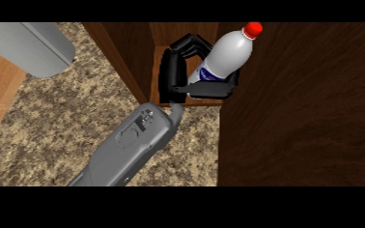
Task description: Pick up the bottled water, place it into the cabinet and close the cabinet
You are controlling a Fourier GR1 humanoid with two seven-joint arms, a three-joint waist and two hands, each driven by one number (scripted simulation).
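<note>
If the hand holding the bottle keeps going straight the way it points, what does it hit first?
Probably the cabinet's inner back wall: the hand, curled round the bottled water, points into the open compartment. Nothing else shows ahead, though depth is unclear.

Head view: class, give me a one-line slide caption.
A hand with fingers curled round the bottled water holds it inside the open wooden cabinet.

White bottled water (227, 55), red cap, tilted, inside open wooden cabinet (285, 116), at its opening
</note>
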